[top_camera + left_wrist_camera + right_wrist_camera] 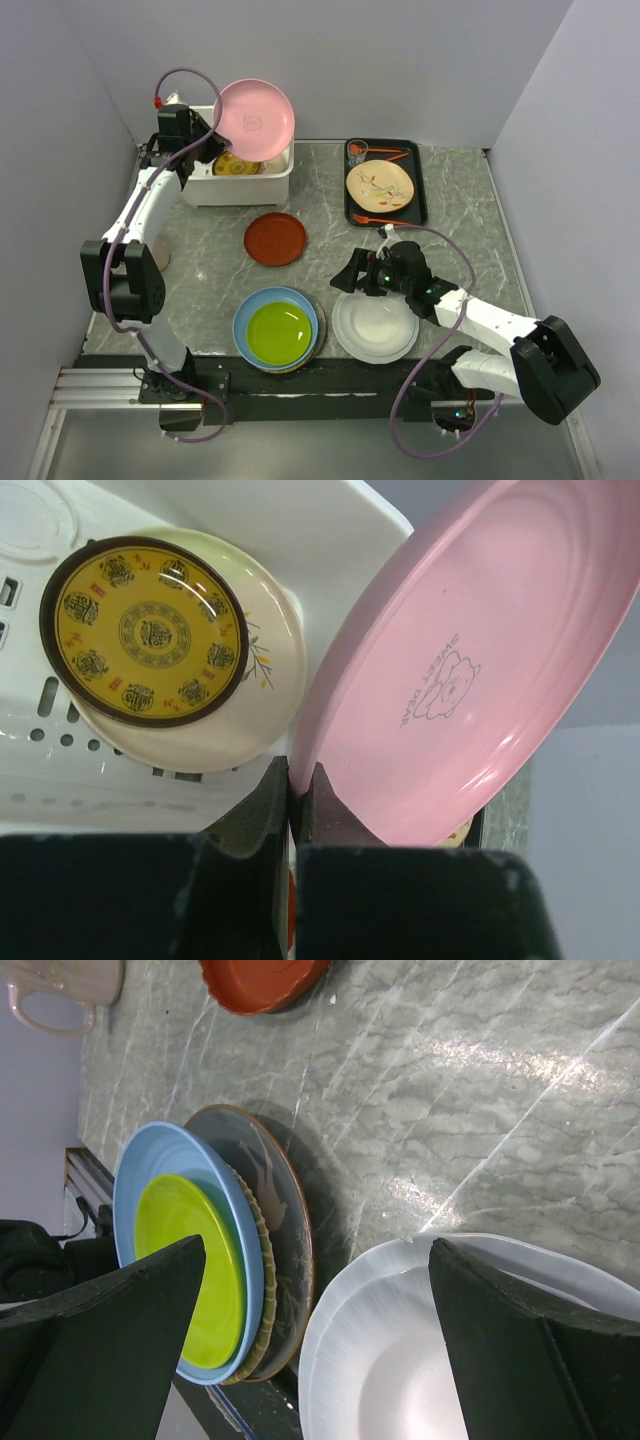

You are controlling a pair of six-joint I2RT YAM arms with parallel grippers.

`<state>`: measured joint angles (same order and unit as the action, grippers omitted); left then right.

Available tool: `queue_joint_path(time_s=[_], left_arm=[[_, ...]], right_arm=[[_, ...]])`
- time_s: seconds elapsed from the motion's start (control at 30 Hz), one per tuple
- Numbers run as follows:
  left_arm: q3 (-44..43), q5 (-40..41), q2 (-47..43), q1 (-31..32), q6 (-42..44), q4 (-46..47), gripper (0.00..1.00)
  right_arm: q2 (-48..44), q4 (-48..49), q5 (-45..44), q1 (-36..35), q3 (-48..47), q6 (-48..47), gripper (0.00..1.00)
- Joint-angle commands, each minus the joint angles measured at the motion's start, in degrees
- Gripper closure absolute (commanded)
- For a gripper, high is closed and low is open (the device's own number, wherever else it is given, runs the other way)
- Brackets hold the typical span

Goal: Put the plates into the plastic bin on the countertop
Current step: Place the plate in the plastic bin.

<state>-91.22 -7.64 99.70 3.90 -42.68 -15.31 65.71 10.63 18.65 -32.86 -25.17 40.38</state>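
My left gripper (pixel 212 143) (pixel 297 780) is shut on the rim of a pink plate (pixel 254 120) (pixel 470 670), holding it tilted above the white plastic bin (pixel 240 187) (pixel 300 520). Inside the bin a gold-patterned brown plate (pixel 143 630) lies on a cream plate (pixel 275 655). On the countertop (pixel 460 230) sit a red-brown plate (pixel 275 238), a white plate (pixel 375 325) (pixel 400 1360), and a stack with a lime green plate (pixel 278 332) on a blue plate (pixel 245 320) and a dark deer plate (pixel 285 1210) beneath. My right gripper (pixel 350 277) (pixel 318 1250) hovers open over the white plate's far left edge.
A black tray (pixel 416 190) at the back right holds a peach flower plate (pixel 379 184) and orange cutlery. A beige mug (pixel 60 990) stands near the left wall. Grey walls close in the left, back and right sides.
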Motion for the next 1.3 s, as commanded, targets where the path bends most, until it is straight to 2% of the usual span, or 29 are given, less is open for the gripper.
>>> queue_joint_path(time_s=[0.0,0.57,1.27], left_arm=[[-5.6,1.3,1.6,0.0,0.7,0.7,0.99],[-14.2,3.5,10.9,-0.6,1.8,-4.1,0.99],[-11.3,3.9,14.0,-1.7,1.7,-4.0,0.95]], right_arm=[[-1.6,0.4,-0.8,-0.4,-1.5,-1.1,0.00],[-1.6,-1.2,-1.3,-0.4,-2.4,-2.1,0.00],[-1.4,-1.5,-1.6,-0.4,-2.6,-2.5,0.00]])
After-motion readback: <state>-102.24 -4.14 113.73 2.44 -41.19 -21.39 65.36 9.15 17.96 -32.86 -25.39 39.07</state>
